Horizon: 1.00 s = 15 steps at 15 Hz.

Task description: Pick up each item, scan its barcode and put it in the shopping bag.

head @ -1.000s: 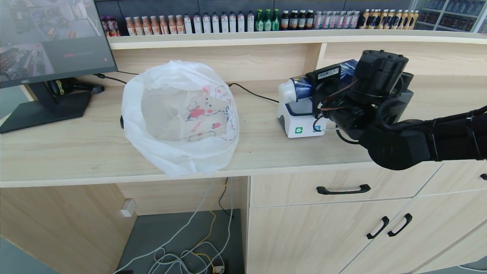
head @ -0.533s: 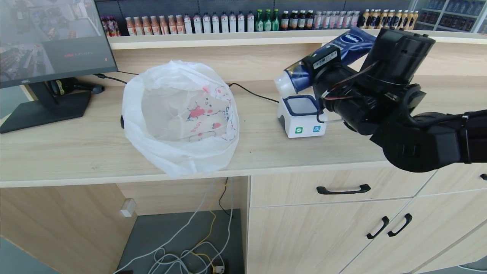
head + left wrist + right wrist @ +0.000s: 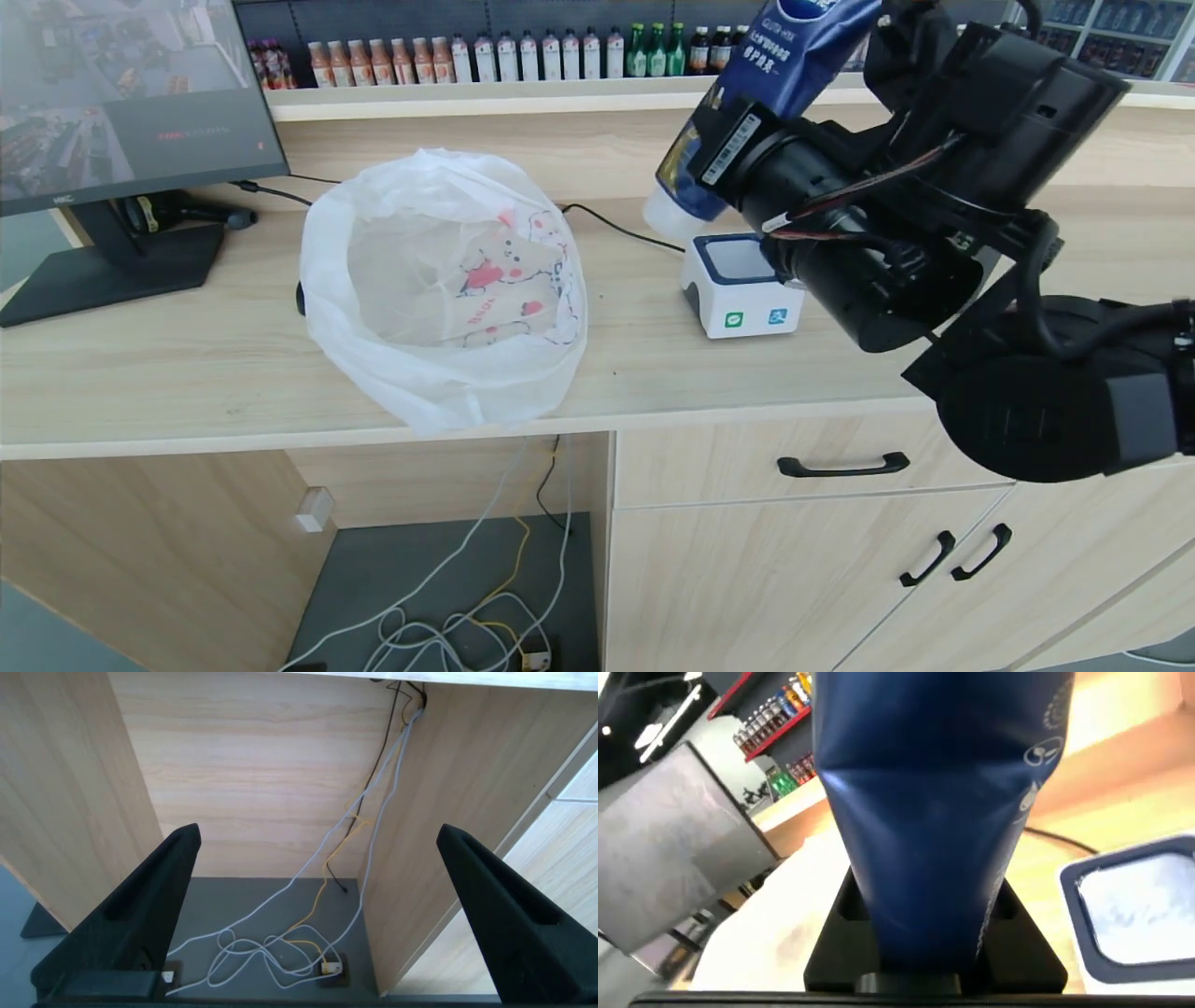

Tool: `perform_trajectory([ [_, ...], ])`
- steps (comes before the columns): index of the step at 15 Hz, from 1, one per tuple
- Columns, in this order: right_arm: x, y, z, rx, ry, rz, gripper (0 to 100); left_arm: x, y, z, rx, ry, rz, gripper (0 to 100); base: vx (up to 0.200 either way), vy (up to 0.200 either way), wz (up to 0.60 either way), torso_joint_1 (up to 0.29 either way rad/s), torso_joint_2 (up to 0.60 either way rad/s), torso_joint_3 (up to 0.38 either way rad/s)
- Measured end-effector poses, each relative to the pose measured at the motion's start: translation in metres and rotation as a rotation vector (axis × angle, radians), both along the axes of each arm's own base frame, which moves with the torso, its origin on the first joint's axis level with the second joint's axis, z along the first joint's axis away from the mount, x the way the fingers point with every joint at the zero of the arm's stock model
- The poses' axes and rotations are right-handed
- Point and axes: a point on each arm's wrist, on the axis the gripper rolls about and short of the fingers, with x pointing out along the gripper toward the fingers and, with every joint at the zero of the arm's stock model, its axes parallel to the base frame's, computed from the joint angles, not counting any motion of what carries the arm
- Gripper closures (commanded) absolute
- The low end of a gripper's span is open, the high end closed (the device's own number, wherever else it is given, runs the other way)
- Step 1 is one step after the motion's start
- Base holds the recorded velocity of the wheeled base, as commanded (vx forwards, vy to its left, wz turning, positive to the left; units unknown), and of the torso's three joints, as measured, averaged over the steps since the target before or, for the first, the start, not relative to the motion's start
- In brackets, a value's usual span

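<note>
blue tube (image 3: 794, 56) is up in the air, tilted, white cap end down, above the back edge of the scanner (image 3: 742, 303), not touching it. my right gripper (image 3: 738, 145) is clamped around the tube just above the cap. shopping bag (image 3: 439, 280) stands open on the counter (image 3: 187, 373), near the scanner on its left, mouth toward me. monitor (image 3: 121, 84) sits at the counter's far left, bottles (image 3: 560, 51) line the shelf behind. my left gripper (image 3: 318, 905) is held in front of the counter, at about table-top height, fingers spread wide with nothing between them, cables (image 3: 280, 952) on the floor below.
</note>
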Motion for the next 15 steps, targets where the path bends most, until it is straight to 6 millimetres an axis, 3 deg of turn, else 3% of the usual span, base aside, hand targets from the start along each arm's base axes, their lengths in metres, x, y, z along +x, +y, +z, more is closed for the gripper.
perform_trajectory([
  [3,-0.008,0.000,-0.007,-0.169,-0.148,-0.082,100,0.000,0.000,0.000,0.000,0.000,0.000,0,0.000,0.000,0.00,0.000,0.00,0.000],
  [6,-0.012,0.000,-0.023,-0.351,-0.287,-0.012,100,0.000,0.000,0.000,0.000,0.000,0.000,0,0.000,0.000,0.00,0.000,0.00,0.000],
  [11,-0.009,-0.006,-0.040,-0.372,-0.308,-0.026,100,0.000,0.000,0.000,0.000,0.000,0.000,0,0.000,0.000,0.00,0.000,0.00,0.000],
  [15,-0.011,-0.008,-0.041,-0.357,-0.322,-0.033,100,0.000,0.000,0.000,0.000,0.000,0.001,0,0.000,0.000,0.00,0.000,0.00,0.000],
])
